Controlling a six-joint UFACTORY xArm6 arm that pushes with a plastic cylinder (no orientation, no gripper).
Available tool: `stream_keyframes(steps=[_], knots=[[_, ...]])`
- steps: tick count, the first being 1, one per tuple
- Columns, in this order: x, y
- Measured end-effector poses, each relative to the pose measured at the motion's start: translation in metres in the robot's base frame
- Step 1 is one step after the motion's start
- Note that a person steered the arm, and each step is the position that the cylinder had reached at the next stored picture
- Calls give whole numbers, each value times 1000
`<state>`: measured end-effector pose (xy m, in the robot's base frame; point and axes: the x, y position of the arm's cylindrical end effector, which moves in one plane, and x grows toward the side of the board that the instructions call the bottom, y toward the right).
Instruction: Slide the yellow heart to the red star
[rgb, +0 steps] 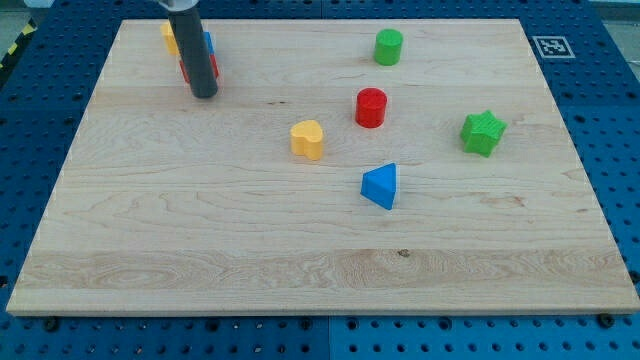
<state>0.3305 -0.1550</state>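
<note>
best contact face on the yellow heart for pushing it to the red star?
No grip, only a push. Press my tip on the yellow heart at its lower-right side: the red star, half hidden behind the rod, lies up-left. The red cylinder sits up and right of the heart, apart from it.

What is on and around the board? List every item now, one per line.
yellow heart: one, yellow, board's middle
red cylinder: one, red, up and right of the yellow heart, apart from it
blue triangle: one, blue, below the red cylinder
green cylinder: one, green, near the view's top
green star: one, green, toward the view's right
blocks behind the rod: yellow, blue and red parts show, top left; shapes and count cannot be told
wooden board: one, light wood
blue pegboard: surrounds the board
marker tag: one, black and white, board's top right corner
my tip: one dark rod, just below the hidden top-left blocks
</note>
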Motion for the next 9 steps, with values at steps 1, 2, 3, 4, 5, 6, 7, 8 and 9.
stream_keyframes(steps=[1, 2, 3, 4, 5, 6, 7, 8, 9], knots=[[-25, -1], [-41, -1], [-28, 0], [32, 6], [100, 39], [147, 102], [155, 136], [135, 136], [97, 136]])
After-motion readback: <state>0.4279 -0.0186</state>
